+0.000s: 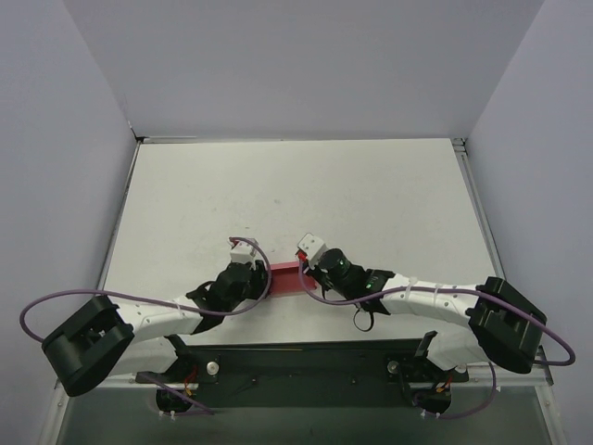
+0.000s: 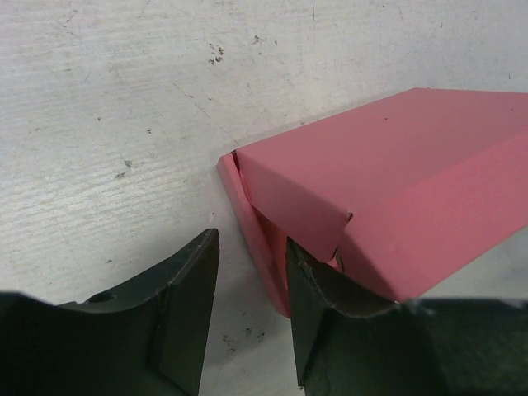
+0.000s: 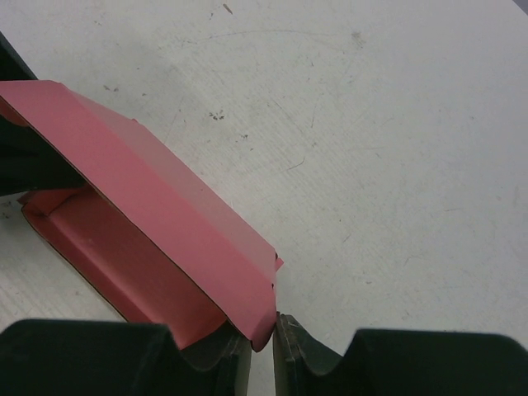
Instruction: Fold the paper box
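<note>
We see the pink-red card paper box (image 1: pixel 283 278) lying at the near middle of the white table (image 1: pixel 296 185), between both arms. Our right gripper (image 3: pixel 262 334) pinches a corner of its lid tight; our left gripper (image 2: pixel 252 241) is closing on the card at the box's left end.

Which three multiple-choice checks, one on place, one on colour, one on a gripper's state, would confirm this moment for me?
1. Where is the paper box?
A) between the left gripper and the right gripper
B) in the far-left corner
C) against the back wall

2. What colour is it?
A) white
B) pink-red
C) blue

3. The left gripper is:
A) shut on card
B) closing on card
C) out of view

Answers:
1 A: the top view shows it flanked by both.
2 B: every view shows pink-red card.
3 B: card shows between its still-parted fingers.
</note>
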Robot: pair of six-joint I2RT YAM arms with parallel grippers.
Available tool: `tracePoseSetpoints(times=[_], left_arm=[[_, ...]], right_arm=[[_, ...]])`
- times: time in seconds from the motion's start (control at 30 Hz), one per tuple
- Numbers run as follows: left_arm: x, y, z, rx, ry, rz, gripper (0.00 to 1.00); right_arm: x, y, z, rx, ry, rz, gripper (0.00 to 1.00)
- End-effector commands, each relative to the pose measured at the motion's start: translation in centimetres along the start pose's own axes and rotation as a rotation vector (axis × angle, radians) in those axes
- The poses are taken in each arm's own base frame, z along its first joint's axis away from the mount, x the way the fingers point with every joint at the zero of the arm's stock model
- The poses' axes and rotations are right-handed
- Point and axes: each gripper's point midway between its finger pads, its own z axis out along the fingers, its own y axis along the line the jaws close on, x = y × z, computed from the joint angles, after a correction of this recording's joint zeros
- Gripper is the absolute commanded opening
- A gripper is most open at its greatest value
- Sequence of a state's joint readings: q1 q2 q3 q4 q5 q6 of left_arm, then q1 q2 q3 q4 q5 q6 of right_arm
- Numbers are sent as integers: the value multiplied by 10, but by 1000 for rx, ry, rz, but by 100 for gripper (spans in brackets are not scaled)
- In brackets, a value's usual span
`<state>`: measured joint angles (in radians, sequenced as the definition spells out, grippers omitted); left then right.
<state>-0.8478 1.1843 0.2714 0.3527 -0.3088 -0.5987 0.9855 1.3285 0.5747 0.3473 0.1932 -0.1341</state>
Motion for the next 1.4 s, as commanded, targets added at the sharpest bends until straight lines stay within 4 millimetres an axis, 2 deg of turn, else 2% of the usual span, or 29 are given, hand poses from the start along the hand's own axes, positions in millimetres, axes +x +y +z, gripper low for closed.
tracePoseSetpoints(times=[0.0, 0.13, 0.23, 0.5, 0.7, 0.9, 1.0, 1.13, 1.17, 1.23, 1.27, 1.33, 1.37], left_arm=[[-12, -17, 8, 74, -42, 0, 43], [-10, -21, 12, 87, -31, 39, 33], [-10, -22, 14, 93, -27, 49, 28], [-10, -23, 12, 102, -33, 45, 27], [-11, -24, 12, 103, -36, 43, 27], [-20, -27, 10, 108, -51, 44, 27], [-28, -31, 6, 116, -62, 57, 32], [-37, -34, -5, 132, -76, 81, 56], [-45, -38, -11, 152, -99, 83, 58], [-43, -36, -20, 156, -78, 94, 61], [-52, -39, -28, 177, -106, 94, 63], [-46, -34, -37, 170, -78, 110, 63], [-55, -34, -45, 180, -105, 107, 63]], right_arm=[[-26, -4, 1, 37, -38, 18, 18], [-30, 0, 0, 35, -33, 40, 15], [-35, 0, -1, 51, -22, 68, 12], [-35, 20, 2, 40, 27, 187, 9], [-13, 32, 13, 103, 103, 195, 9], [14, 24, 10, 243, 169, 190, 8], [18, 18, 8, 287, 182, 197, 8], [15, 13, 5, 313, 177, 197, 7], [13, 12, 5, 319, 173, 201, 7], [12, 12, 4, 320, 175, 199, 7], [12, 12, 5, 322, 177, 201, 7], [13, 11, 5, 328, 183, 197, 7], [13, 12, 5, 328, 183, 197, 7]])
